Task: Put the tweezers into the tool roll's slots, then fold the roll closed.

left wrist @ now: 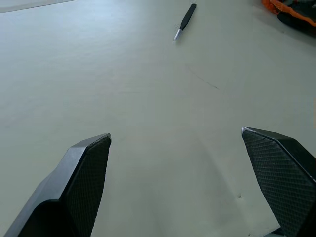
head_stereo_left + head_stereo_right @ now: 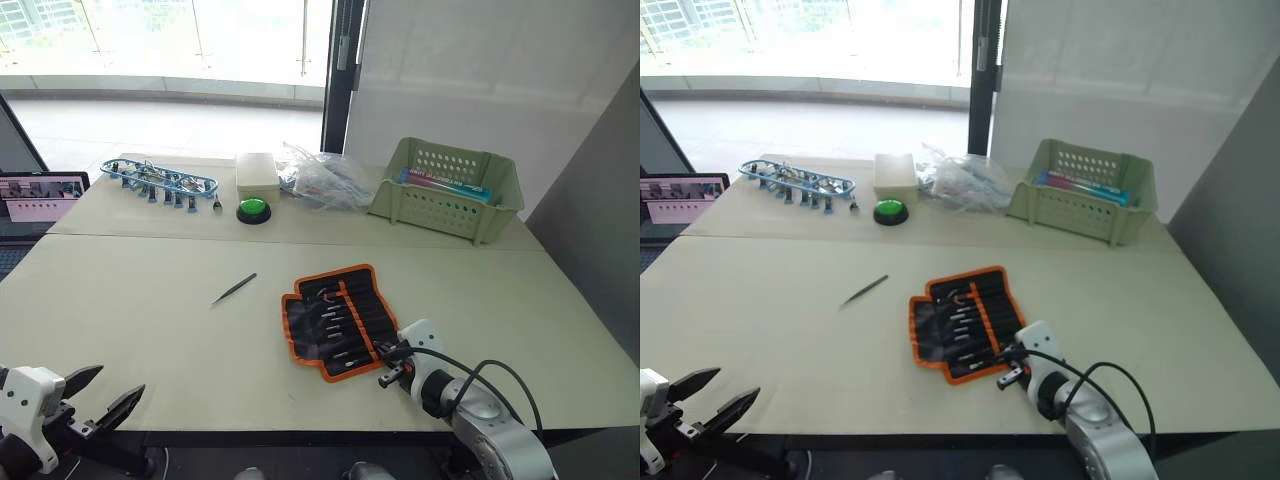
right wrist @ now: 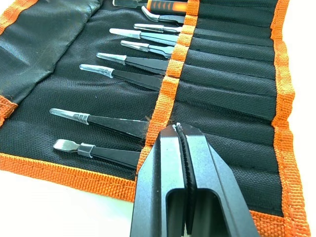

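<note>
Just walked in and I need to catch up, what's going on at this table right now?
A humanoid robot is packing tweezers into a black and orange tool roll, which lies open on the table. Several tools already sit in its slots. The right gripper, fingers shut, is at the roll's orange slot strip near its front edge. One loose tweezer lies on the table to the roll's left. The left gripper is open, holding nothing, near the table's front edge.

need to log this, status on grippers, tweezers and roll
Left gripper open, hovering over bare table. Right gripper shut, empty, at the tool roll slot strip. Roll open, tweezers slotted; one loose tweezer on the table. Nothing in the way.
</note>
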